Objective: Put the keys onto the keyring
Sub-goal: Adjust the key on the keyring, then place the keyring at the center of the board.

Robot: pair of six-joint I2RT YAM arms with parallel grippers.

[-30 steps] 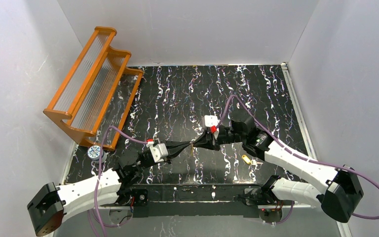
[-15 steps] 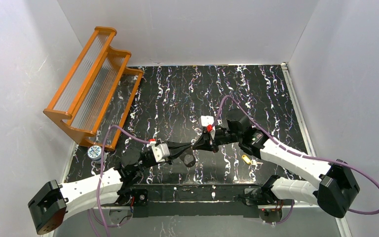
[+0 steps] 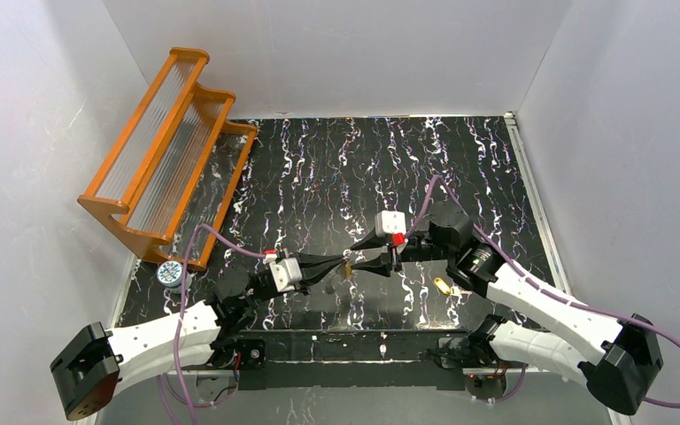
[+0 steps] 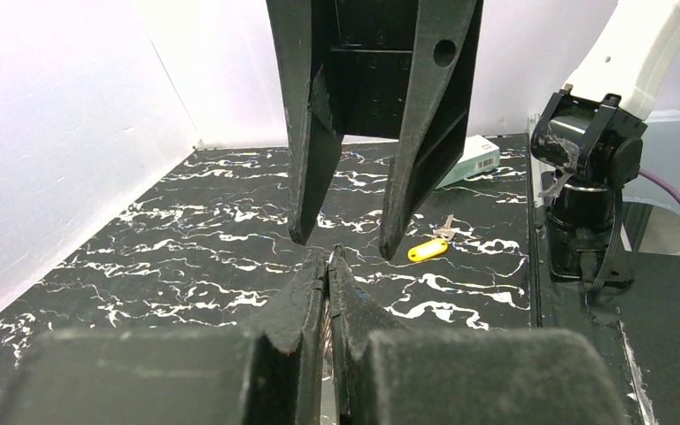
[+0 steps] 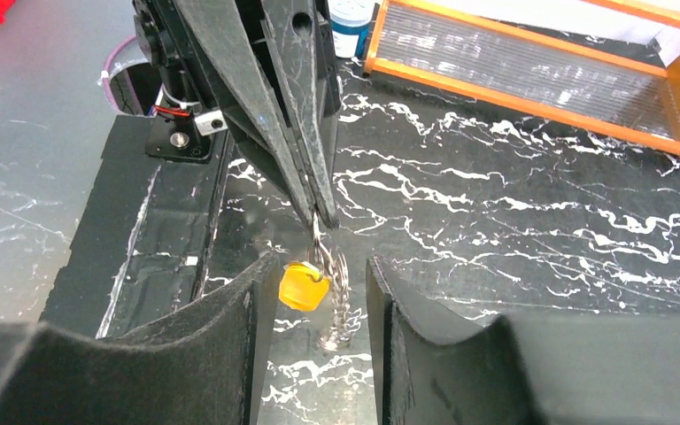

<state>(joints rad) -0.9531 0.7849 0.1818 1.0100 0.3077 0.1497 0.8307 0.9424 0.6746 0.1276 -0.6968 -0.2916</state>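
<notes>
Both arms reach in from the bottom corners and meet nose to nose just below centre of the overhead view. The left gripper is pinched tight on the keyring. The right gripper faces it with jaws parted, its fingers straddling the left tips.

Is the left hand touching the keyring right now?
Touching. The right wrist view shows the left hand shut on the keyring, which hangs straight down from it.
</notes>
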